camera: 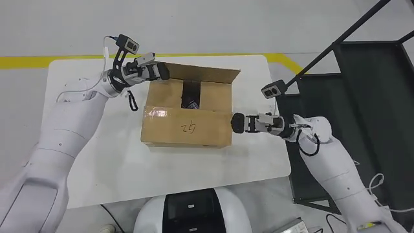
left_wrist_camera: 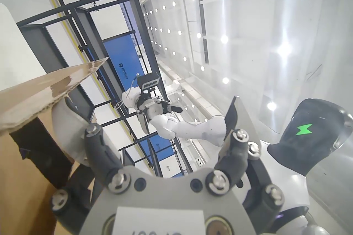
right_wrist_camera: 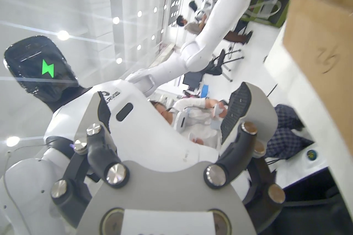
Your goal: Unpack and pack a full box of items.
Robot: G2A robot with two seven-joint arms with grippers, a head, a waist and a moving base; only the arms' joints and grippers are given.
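Observation:
A brown cardboard box (camera: 186,128) stands in the middle of the white table (camera: 97,162). Its near flap lies flat, its far flap (camera: 197,72) stands up, and a dark gap (camera: 191,96) between the flaps shows something black inside. My left gripper (camera: 157,72) is at the box's far left corner. It is open (left_wrist_camera: 150,112), with one finger (left_wrist_camera: 66,109) against the edge of the raised flap (left_wrist_camera: 41,87). My right gripper (camera: 237,123) is open (right_wrist_camera: 171,109) beside the box's right wall (right_wrist_camera: 317,35), not touching it.
A black metal rack (camera: 362,84) stands close to the table's right edge, behind my right arm. A yellow floor line (camera: 26,61) runs past the table's far side. Bare tabletop lies left of and in front of the box.

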